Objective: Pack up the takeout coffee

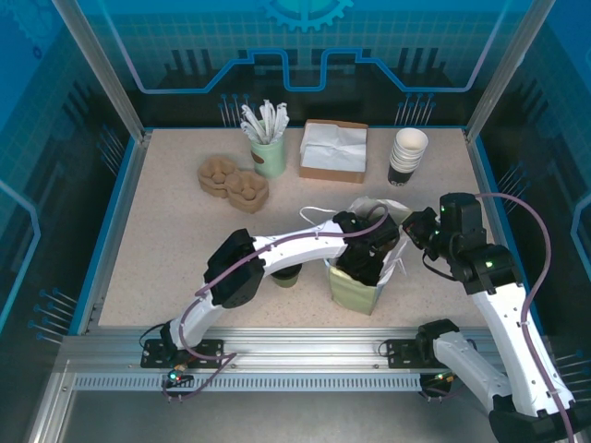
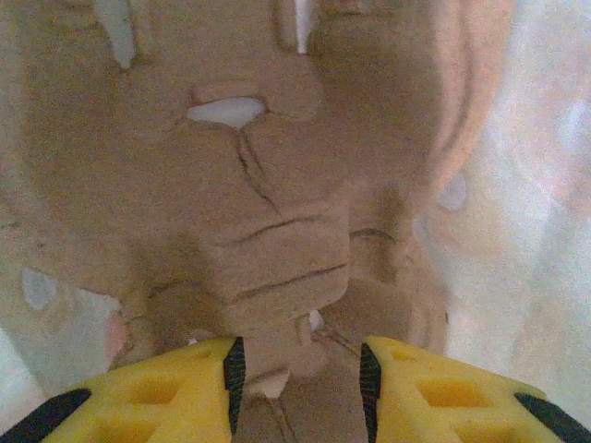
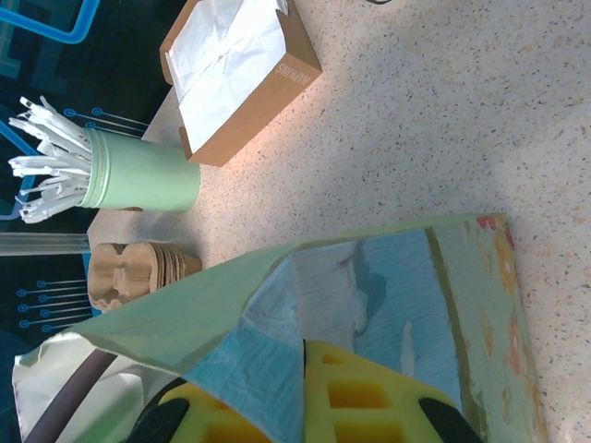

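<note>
Two pincers work at the pale green paper bag (image 1: 355,293), just right of the top view's centre. My left pincer (image 2: 297,369) is down inside it, fingers partly spread with a ridge of the brown moulded-pulp cup carrier (image 2: 277,185) between them; I cannot tell whether they pinch it. My right pincer (image 3: 303,388) is pressed together on the bag's rim. The takeout coffee (image 1: 284,276), a small greenish paper cup with a dark lid, stands on the speckled bench (image 1: 166,258) left of the bag, under my left forearm, apart from both pincers.
</note>
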`<state>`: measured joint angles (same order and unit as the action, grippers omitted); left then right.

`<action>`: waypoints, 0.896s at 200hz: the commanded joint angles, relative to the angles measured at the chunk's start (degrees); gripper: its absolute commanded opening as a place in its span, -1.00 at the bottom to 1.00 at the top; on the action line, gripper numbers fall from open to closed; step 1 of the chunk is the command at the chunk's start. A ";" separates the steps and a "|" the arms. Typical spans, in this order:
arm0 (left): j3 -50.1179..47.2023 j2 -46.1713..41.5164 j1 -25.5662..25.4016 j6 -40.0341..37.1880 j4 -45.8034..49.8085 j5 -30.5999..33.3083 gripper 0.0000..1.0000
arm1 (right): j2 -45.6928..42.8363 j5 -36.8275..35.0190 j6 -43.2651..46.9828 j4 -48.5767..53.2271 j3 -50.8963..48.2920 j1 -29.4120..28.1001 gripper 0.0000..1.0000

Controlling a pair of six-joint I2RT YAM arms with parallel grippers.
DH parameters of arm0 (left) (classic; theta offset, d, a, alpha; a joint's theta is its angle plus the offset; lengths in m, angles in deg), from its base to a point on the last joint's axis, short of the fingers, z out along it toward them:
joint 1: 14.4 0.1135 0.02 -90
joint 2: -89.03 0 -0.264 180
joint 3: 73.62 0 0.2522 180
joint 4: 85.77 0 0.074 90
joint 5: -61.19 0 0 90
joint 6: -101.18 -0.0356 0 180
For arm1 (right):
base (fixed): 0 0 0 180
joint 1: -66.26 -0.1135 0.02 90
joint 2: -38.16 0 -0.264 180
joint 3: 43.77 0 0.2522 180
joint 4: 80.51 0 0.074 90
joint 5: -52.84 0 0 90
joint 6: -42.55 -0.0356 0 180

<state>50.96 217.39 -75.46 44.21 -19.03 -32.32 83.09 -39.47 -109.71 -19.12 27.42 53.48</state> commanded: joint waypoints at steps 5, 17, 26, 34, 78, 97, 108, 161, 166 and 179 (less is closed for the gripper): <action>-1.66 2.15 0.24 1.24 -0.72 -2.05 -0.20 | -1.07 1.51 2.24 -4.38 0.30 -0.58 -1.00; -1.93 2.50 0.32 1.32 -1.10 -2.18 -0.20 | -1.07 1.61 2.40 -4.49 0.39 -0.60 -1.00; -2.02 2.80 0.43 1.48 -1.38 -2.21 -0.20 | -1.02 1.81 2.49 -4.48 0.39 -0.59 -1.00; -2.00 3.14 0.46 1.55 -1.39 -2.36 -0.20 | -1.07 2.16 2.54 -4.65 0.25 -0.61 -1.00; -2.24 5.52 0.59 1.72 -2.43 -2.56 -0.20 | -1.14 3.10 2.92 -5.34 -0.37 -0.67 -1.00; -2.75 6.12 0.55 2.02 -3.16 -2.91 -0.20 | -1.22 3.50 3.19 -5.61 -0.64 -0.66 -1.00; -3.15 6.42 0.59 2.22 -3.64 -2.91 -0.20 | -1.32 3.79 3.28 -6.05 -0.90 -0.65 -1.00; -3.75 6.06 0.74 2.49 -3.73 -2.00 -0.20 | -1.47 4.63 3.37 -6.86 -0.59 -0.67 -1.00; -3.62 5.59 0.84 2.48 -3.58 -1.80 -0.20 | -1.57 4.72 3.43 -6.86 -0.45 -0.63 -1.00; -3.21 4.38 1.01 2.41 -2.87 -0.79 -0.20 | -1.76 4.93 3.54 -6.84 -0.01 -0.61 -1.00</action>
<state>49.63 220.01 -74.54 45.76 -22.95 -34.25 82.61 -37.89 -107.18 -20.95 26.17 53.51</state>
